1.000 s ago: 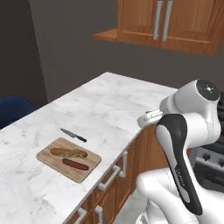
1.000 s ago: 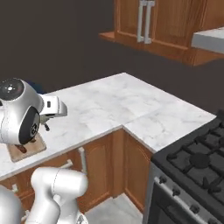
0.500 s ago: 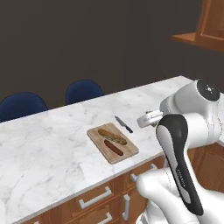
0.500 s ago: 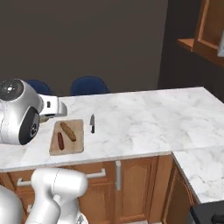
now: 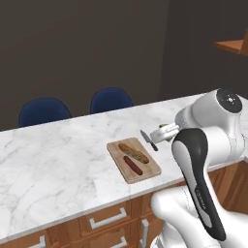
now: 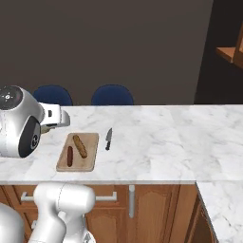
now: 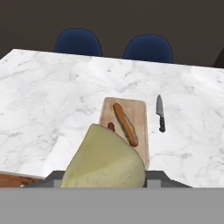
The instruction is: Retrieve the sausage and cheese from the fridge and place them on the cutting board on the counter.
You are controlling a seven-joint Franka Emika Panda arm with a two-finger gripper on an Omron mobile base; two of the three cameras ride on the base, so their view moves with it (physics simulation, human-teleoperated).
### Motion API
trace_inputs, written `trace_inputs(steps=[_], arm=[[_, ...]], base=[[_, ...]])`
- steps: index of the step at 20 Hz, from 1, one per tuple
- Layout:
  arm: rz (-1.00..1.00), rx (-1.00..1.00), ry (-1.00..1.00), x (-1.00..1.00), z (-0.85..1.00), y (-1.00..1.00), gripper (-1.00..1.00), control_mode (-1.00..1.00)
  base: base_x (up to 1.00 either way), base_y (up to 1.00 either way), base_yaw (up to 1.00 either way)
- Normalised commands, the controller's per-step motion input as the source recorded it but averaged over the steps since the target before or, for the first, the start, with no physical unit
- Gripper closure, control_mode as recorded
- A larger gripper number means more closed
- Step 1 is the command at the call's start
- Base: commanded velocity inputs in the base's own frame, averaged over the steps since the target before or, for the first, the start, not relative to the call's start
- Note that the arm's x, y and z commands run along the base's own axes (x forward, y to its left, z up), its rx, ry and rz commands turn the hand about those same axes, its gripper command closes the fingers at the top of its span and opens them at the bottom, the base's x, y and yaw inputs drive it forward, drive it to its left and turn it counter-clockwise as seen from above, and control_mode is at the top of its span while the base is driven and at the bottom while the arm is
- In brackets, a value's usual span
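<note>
**Tool carries cheese toward the board**

Tool [image 7: 105,181] grips the cheese [image 7: 104,162], low centre of the hand view. Cutting board [image 5: 133,160] sits mid-frame on the table [image 5: 53,160], already bearing the sausage [image 5: 132,165] beside an orange-brown piece [image 5: 133,151], leaving room.

Board [image 6: 78,153] on table [image 6: 156,137], sausage [image 6: 70,155] and bread stick [image 6: 79,145] side by side on it; knife [image 6: 108,139] just right; two chairs [image 6: 112,95] behind; cheese [image 7: 105,162] in gripper, near side.
</note>
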Motion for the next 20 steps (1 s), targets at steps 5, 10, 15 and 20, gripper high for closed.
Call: trace_inputs(steps=[5,10,15,20], arm=[[0.0,0.0,0.0,0.0,0.0,0.0,1.0,1.0],[0.0,0.0,0.0,0.0,0.0,0.0,1.0,1.0],[0.0,0.0,0.0,0.0,0.0,0.0,1.0,1.0],[0.0,0.0,0.0,0.0,0.0,0.0,1.0,1.0]], base=[[0.63,-0.03,0.0],[0.8,0.0,0.01],[0.3,0.0,0.01],[0.0,0.0,0.0]])
